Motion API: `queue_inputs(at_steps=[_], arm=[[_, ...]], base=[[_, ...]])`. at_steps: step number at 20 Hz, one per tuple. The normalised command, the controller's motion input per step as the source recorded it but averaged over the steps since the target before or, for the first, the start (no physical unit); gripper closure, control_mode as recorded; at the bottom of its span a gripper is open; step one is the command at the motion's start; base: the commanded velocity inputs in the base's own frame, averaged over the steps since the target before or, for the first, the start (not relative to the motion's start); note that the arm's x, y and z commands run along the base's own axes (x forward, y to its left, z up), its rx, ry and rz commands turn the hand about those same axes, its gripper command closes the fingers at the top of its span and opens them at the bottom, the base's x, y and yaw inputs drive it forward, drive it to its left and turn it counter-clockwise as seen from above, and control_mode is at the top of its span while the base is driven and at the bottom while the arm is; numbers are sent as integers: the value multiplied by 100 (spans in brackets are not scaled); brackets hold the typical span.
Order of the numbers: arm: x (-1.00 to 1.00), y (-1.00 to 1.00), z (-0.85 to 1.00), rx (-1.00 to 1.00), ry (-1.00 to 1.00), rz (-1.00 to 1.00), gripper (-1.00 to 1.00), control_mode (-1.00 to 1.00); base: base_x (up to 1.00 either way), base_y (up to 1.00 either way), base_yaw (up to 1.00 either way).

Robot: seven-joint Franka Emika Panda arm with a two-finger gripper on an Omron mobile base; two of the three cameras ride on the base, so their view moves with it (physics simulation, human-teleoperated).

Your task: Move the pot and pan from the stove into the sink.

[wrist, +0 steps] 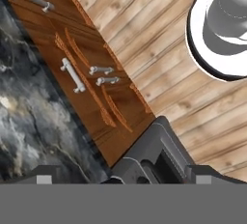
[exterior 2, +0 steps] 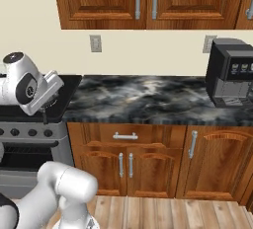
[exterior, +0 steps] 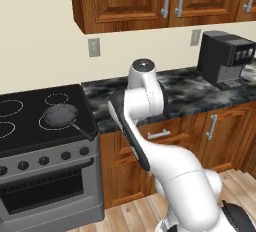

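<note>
Pan [exterior: 60, 115] sits on stove [exterior: 30, 126] right-hand burner, handle toward front right corner, end effector [wrist: 120, 177] spread wide above desk [wrist: 29, 121] edge, holding nothing

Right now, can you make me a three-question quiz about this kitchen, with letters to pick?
1. Where is the pan?
A. on the stove
B. on the floor
C. on the coffee machine

2. How many wall outlets show in the right base view?
A. none
B. two
C. five

3. How is the gripper?
A. shut on the pan
B. shut on a cup
C. open, holding nothing

Answers: 1 A, it sits on a burner ring. 2 B, one left, one beside the coffee machine. 3 C, its fingertips stand wide apart with nothing between.
</note>
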Motion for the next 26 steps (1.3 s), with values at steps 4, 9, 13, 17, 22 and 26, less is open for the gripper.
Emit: queue_inputs(at_steps=[4, 9, 13, 17, 22, 26], arm=[[0, -2, 28, 0, 14, 18, -100, -100], [-3, 0, 51, 0, 14, 19, -100, -100], [-2, 0, 62, 0, 16, 19, -100, -100], [-14, 5, 48, -2, 14, 25, -100, -100], [-23, 0, 5, -2, 4, 13, -100, -100], [0, 0, 0, 0, 0, 0, -100, -100]], base=[[0, 0, 0], [0, 0, 0], [0, 0, 0], [0, 0, 0], [0, 0, 0], [0, 0, 0]])
